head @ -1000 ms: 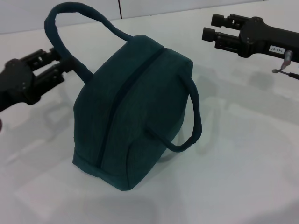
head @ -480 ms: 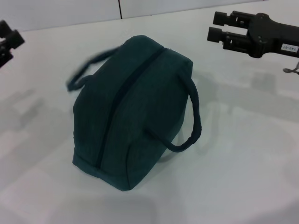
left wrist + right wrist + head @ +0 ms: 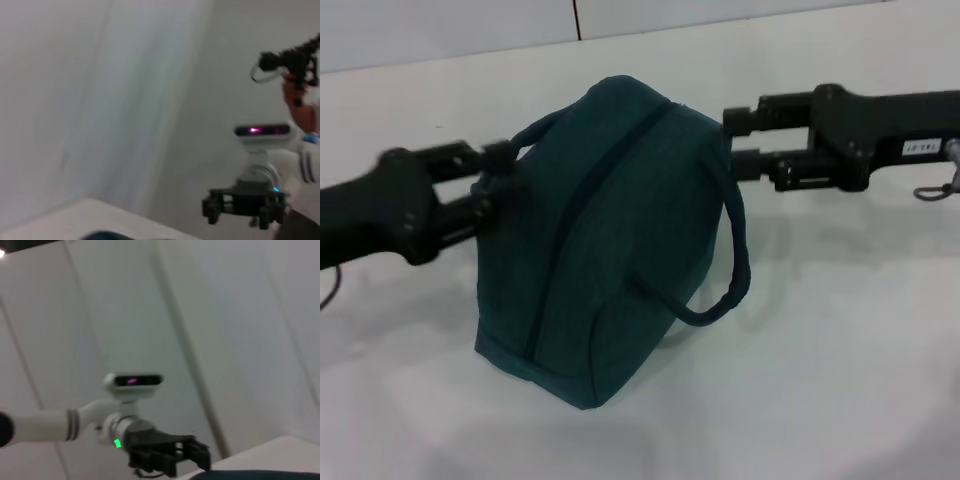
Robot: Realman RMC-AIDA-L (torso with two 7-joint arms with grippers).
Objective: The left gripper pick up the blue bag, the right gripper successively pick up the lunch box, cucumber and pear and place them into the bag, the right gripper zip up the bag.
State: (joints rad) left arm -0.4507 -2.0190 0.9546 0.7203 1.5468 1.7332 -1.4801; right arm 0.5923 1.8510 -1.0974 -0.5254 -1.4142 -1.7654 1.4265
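**Teal bag zipped, both grippers at its sides**

Teal-blue fabric: the blue bag [image 3: 605, 235] stands closed on the white tabletop [image 3: 840, 340], zipper line running along its top, one rope handle drooping down the near right side. Left gripper [image 3: 500, 185] sits at the bag's left flank, fingers spread around the other handle. Right gripper [image 3: 732, 143] reaches in at the bag's upper right corner, fingers parted, touching or just beside the fabric. Tabletop matte, bare around the bag. Pale wall panels behind; a dark vertical seam at the rear.
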